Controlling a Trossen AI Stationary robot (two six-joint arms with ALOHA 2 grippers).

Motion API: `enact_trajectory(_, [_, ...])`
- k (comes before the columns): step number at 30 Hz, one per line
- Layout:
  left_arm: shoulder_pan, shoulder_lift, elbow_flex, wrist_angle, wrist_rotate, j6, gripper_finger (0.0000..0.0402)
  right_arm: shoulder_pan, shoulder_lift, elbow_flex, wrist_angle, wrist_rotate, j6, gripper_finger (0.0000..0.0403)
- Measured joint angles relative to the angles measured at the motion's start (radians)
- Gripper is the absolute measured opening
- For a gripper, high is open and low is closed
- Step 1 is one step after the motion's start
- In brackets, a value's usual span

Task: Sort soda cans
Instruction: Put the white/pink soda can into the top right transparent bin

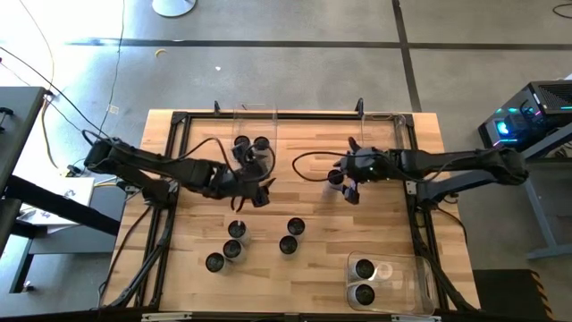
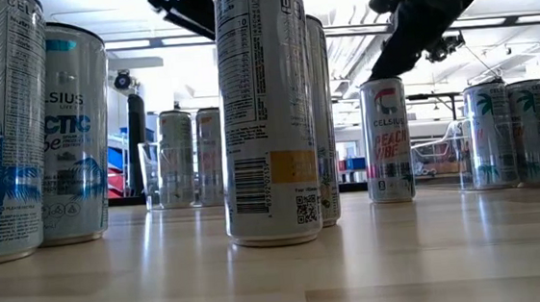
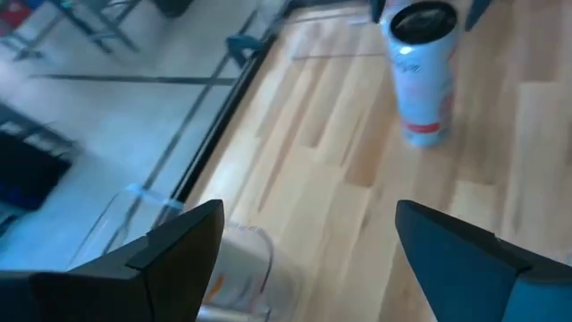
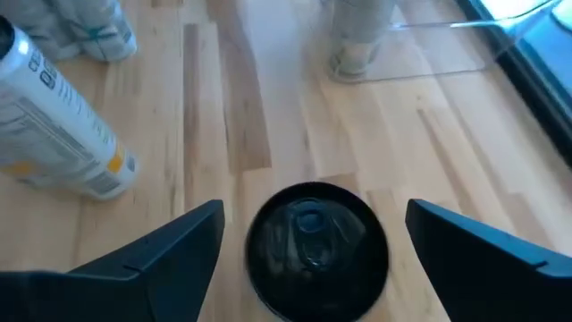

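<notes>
A Peach Vibe soda can stands upright on the wooden table, directly beneath the right gripper, whose fingers are spread wide and hold nothing. Left of that can, the left gripper hovers equally wide and empty near a clear bin.

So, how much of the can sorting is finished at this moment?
Done: two cans stand in the clear plastic bin at the near edge, and two in the far clear bin. In hand: the right pincer, open, sits over a dark-topped silver can; the left pincer is open too. Left: five loose silver cans on the wooden table.
</notes>
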Motion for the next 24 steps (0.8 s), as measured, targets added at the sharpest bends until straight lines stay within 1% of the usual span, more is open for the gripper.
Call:
enact_trajectory(2, [-0.018,0.0,0.0,-0.043,-0.055,-0.045,0.0323,-0.008,0.026,0.0,0.001,-0.039,-0.001,0.0346])
enact_trajectory(3, [-0.026,0.0,0.0,-0.07,-0.082,-0.07,0.0323,-0.012,0.038,0.0,0.002,-0.043,-0.001,0.0346])
enact_trajectory(7, [-0.055,0.0,0.0,-0.179,-0.185,-0.18,0.0323,-0.013,0.088,0.0,0.002,-0.037,-0.03,0.0346])
enact_trajectory(10, [-0.077,0.0,0.0,-0.243,-0.232,-0.256,0.0323,-0.013,0.103,0.0,0.01,-0.035,-0.026,0.0343])
enact_trajectory(12, [-0.093,0.0,0.0,-0.271,-0.248,-0.297,0.0323,-0.013,0.105,0.0,0.013,-0.026,-0.024,0.0331])
enact_trajectory(14, [-0.106,0.0,0.0,-0.292,-0.266,-0.33,0.0323,-0.013,0.104,0.0,0.027,-0.01,-0.023,0.0309])
enact_trajectory(18, [-0.123,0.0,0.0,-0.332,-0.28,-0.385,0.0323,-0.013,0.102,0.011,0.038,0.01,0.003,0.0237])
enact_trajectory(21, [-0.126,0.0,-0.009,-0.329,-0.27,-0.421,0.0323,-0.012,0.094,0.093,-0.024,0.048,0.018,0.0235])
enact_trajectory(23, [-0.124,-0.001,-0.042,-0.257,-0.256,-0.4,0.0323,-0.019,0.077,0.191,-0.08,0.077,0.0,0.0235])
enact_trajectory(24, [-0.12,0.0,-0.061,-0.209,-0.232,-0.375,0.0323,-0.024,0.072,0.248,-0.119,0.102,-0.013,0.0235])
